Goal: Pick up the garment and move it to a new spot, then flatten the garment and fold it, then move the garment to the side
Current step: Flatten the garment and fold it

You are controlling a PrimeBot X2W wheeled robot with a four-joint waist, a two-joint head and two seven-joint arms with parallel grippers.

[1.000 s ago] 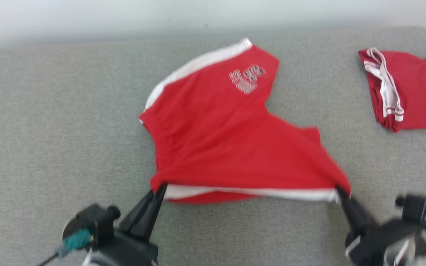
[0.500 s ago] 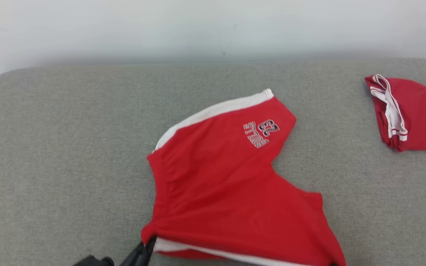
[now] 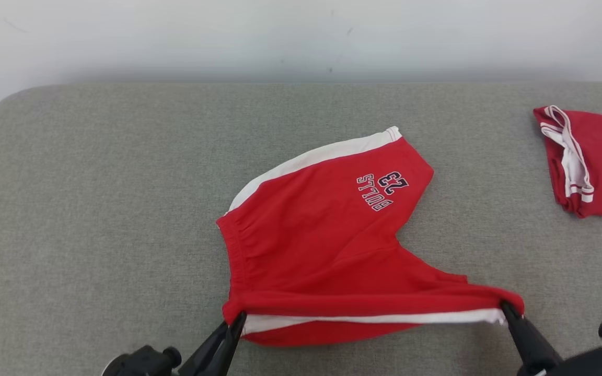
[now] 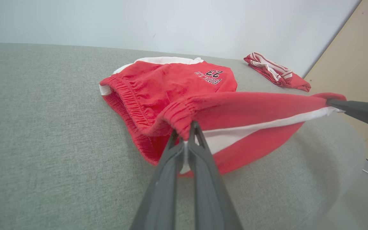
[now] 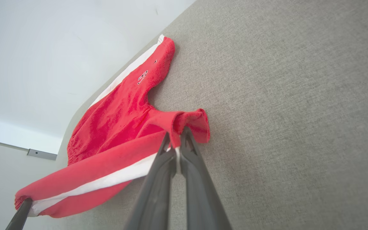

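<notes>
Now the red fabric shorts with white side stripes and dark "BULLS 23" lettering (image 3: 322, 250) lie near the middle of the grey fabric-covered table (image 3: 97, 183), somewhat toward its near edge. Their far leg rests flat on the cloth top, printed side up. The near side is lifted off the surface and pulled taut into a straight band between the two grippers (a white stripe runs along the lower part of that band).

The left gripper (image 3: 238, 319) has its two long dark fingers pressed together on the gathered waistband corner; in the left wrist view red fabric is pinched between the tips. The right gripper (image 3: 505, 309) is likewise clamped on the opposite corner of the band, and the right wrist view shows a small flap of red cloth folded over just beyond its tips. Both grippers sit toward the table's near edge, well apart from each other.

A second red garment with white trim (image 3: 588, 162), folded, lies at the table's right edge toward the far corner, well apart from the shorts. Behind the far edge stands a plain white wall (image 3: 280, 36).
</notes>
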